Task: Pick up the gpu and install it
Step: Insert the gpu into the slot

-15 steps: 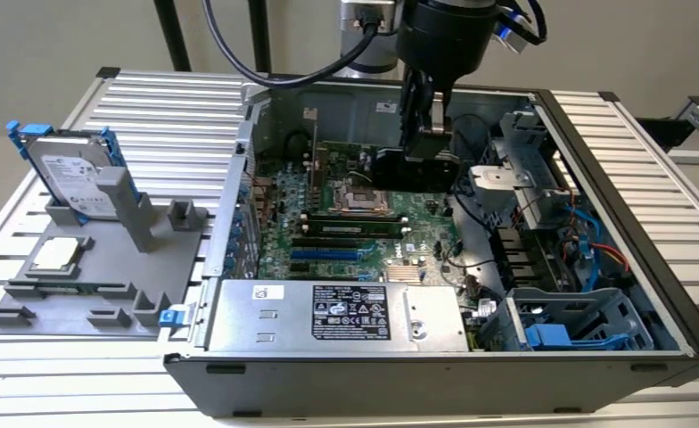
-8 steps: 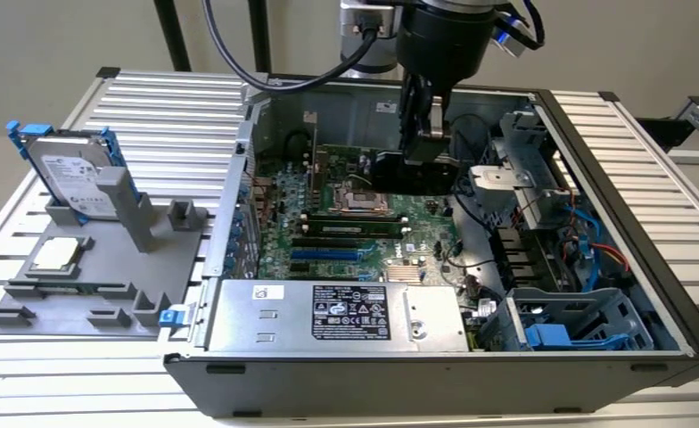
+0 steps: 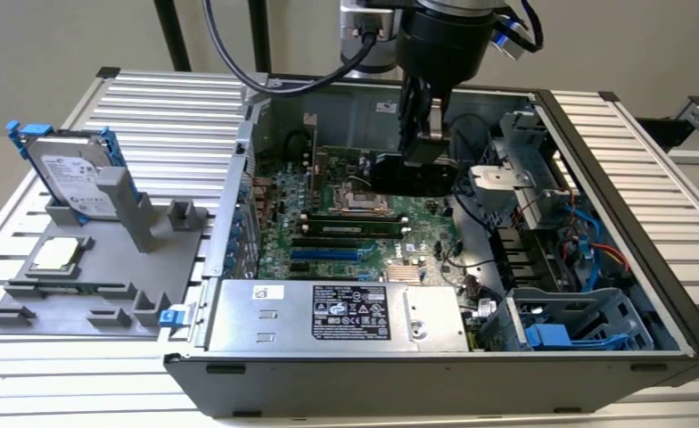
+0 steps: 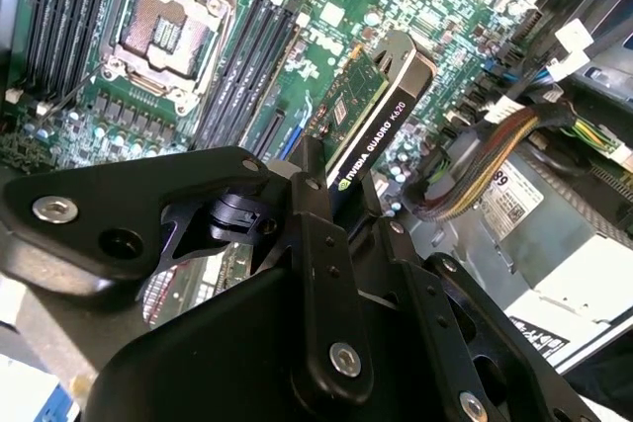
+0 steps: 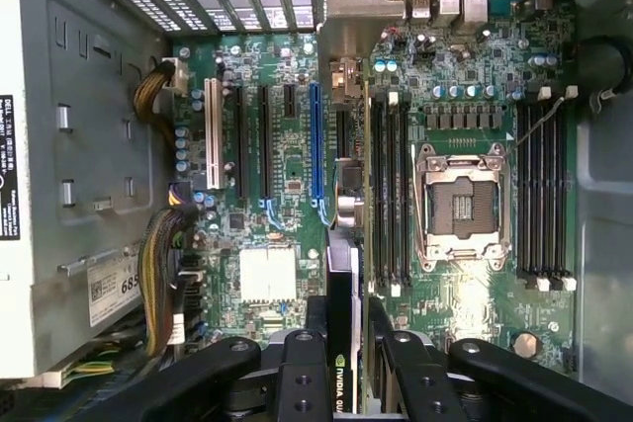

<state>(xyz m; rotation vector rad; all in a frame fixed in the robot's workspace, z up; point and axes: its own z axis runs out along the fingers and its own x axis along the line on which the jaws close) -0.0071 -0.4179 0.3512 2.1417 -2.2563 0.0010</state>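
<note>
Second wrist view: hand [image 4: 341,207] grips gpu [image 4: 381,116] above the motherboard [image 4: 326,7].

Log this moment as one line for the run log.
claw: shut on gpu | position: above motherboard inside open case | gpu: held edge-on, not seated

I count one gpu [image 4: 381,111], held edge-on between the fingers of the one gripper [image 4: 341,210], over the motherboard [image 3: 325,209]. One open PC case [image 3: 635,223], one power supply [image 3: 338,316] on its near side, one bare CPU socket [image 5: 465,205]. I see four long expansion slots in the first wrist view: one white [image 5: 212,135], two black, one blue [image 5: 316,140]. On the grey fixture tray [image 3: 40,303] at the exterior view's left: one hard drive [image 3: 74,174], one CPU chip [image 3: 61,254].
</note>
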